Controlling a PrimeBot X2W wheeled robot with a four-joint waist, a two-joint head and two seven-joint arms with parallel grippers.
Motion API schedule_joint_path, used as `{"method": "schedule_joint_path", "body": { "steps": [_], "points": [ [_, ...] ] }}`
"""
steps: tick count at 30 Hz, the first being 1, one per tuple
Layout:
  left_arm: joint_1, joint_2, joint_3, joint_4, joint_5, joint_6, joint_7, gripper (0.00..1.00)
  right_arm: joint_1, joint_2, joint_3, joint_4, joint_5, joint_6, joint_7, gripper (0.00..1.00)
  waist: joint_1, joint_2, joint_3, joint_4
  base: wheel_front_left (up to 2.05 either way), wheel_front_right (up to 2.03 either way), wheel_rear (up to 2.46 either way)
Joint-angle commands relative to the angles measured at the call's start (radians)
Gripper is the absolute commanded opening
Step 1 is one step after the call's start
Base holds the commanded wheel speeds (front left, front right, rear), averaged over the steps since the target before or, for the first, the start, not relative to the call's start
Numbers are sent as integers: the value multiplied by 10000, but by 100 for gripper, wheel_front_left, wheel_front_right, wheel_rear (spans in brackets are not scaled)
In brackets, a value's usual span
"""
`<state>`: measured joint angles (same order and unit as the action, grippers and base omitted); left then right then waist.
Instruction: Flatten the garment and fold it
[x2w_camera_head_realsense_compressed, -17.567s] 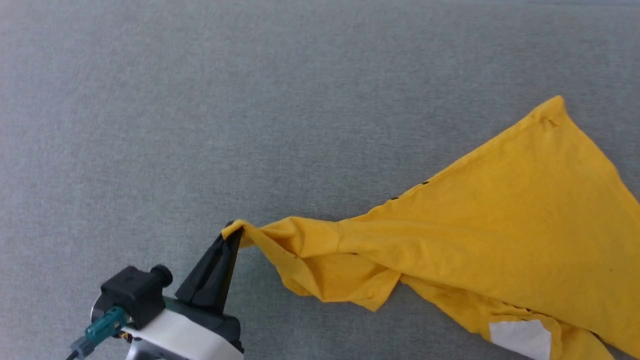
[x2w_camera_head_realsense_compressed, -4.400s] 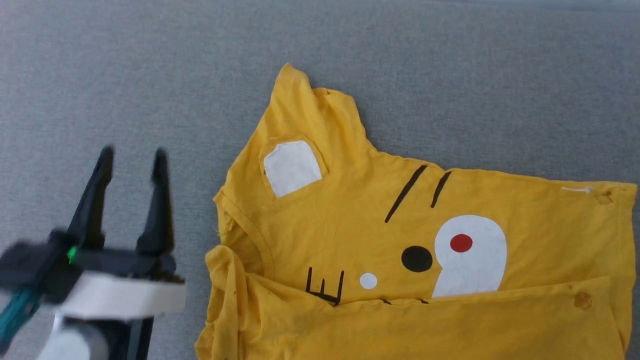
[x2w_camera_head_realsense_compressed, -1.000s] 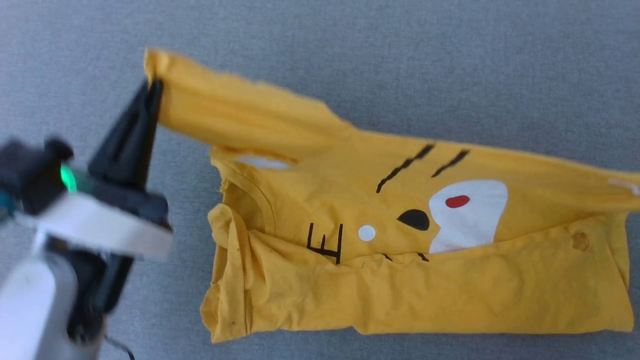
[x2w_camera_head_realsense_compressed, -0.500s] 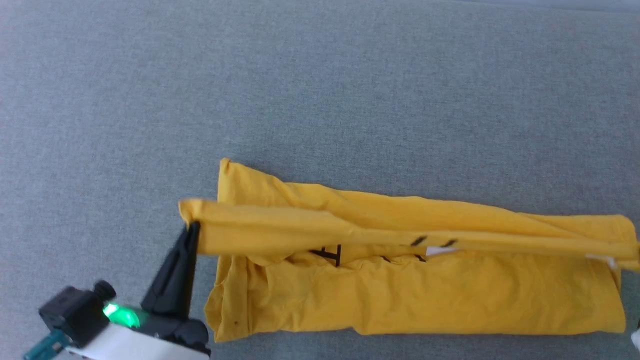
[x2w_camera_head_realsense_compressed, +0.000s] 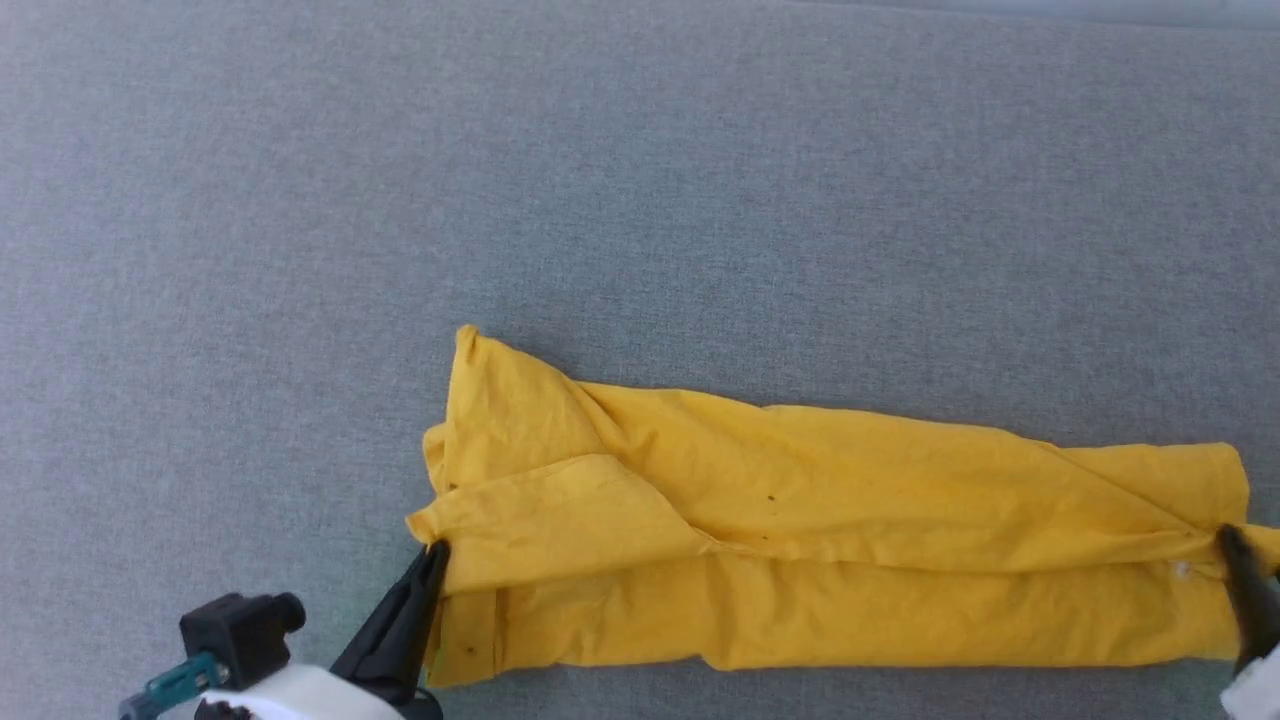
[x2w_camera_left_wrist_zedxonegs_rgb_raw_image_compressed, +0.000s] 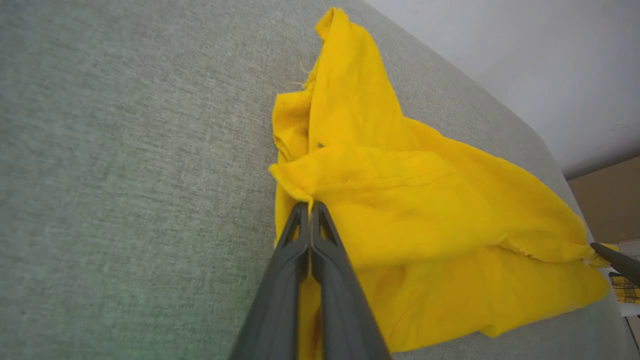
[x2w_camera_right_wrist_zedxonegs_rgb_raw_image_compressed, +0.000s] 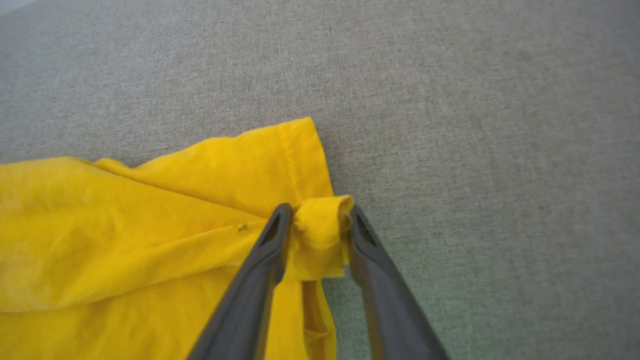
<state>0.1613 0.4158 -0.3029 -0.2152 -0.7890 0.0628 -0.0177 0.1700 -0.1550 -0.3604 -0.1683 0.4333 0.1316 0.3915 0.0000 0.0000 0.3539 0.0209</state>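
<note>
The left tool (x2w_camera_left_wrist_zedxonegs_rgb_raw_image_compressed: 310, 205) is clamping a corner of the yellow T-shirt (x2w_camera_head_realsense_compressed: 800, 520); the right tool (x2w_camera_right_wrist_zedxonegs_rgb_raw_image_compressed: 316, 212) is standing parted around the rolled hem (x2w_camera_right_wrist_zedxonegs_rgb_raw_image_compressed: 322, 227) at the opposite end. The T-shirt is lying folded lengthwise on the grey upholstered surface (x2w_camera_head_realsense_compressed: 640, 200).

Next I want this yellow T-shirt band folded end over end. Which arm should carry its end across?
Left. The left gripper is shut on a corner of the T-shirt; the right gripper has its jaws apart around the opposite corner, so it would need regripping.
</note>
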Motion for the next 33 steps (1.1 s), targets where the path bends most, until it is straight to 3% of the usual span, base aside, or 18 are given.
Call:
{"method": "schedule_joint_path", "body": {
  "steps": [1,3,11,16,20,24,29,30,31,32,33],
  "points": [
    [-267,-41,-49,89,76,50,4,69,-175,23,81,87,-20,-9,2,100,0,0,-23,-17,0,0,0],
    [-405,-142,-85,148,77,64,-28,100,-266,46,155,149,106,-9,18,100,0,0,-44,-23,0,0,0],
    [-459,-508,874,-654,73,293,-1485,100,-191,54,-427,-521,961,-9,385,100,0,0,-132,-13,0,0,0],
    [-605,-787,1933,-1107,1422,1113,-2347,100,-41,6,-557,-565,829,-9,796,100,0,0,-116,51,0,0,0],
    [-661,-1134,2430,-1310,2912,1496,-2431,100,-35,24,-302,-211,730,-9,1106,100,0,0,-150,111,0,0,0],
    [-478,-1548,2503,-1231,3921,1490,-2436,100,-112,-24,-45,309,608,-9,1298,100,0,0,-229,173,0,0,0],
    [-413,-2046,2553,-1023,4196,1116,-2438,100,-267,-56,235,992,608,-9,1505,100,0,0,-288,298,0,0,0],
    [-423,-2111,2570,-982,4238,1039,-2438,100,-304,-40,251,1103,624,-9,1567,59,0,0,-293,327,0,0,0],
    [-423,-2111,2570,-982,4238,1039,-2438,100,-304,-40,251,1103,624,-9,1567,59,0,0,-293,327,0,0,0],
    [-465,-2219,2600,-909,4317,891,-2439,100,-399,-11,248,1232,633,-9,1609,0,0,0,-282,391,0,0,0],
    [-490,-2264,2623,-880,4354,826,-2439,100,-435,4,255,1270,661,-9,1652,0,0,0,-279,417,0,0,0]
  ]
}}
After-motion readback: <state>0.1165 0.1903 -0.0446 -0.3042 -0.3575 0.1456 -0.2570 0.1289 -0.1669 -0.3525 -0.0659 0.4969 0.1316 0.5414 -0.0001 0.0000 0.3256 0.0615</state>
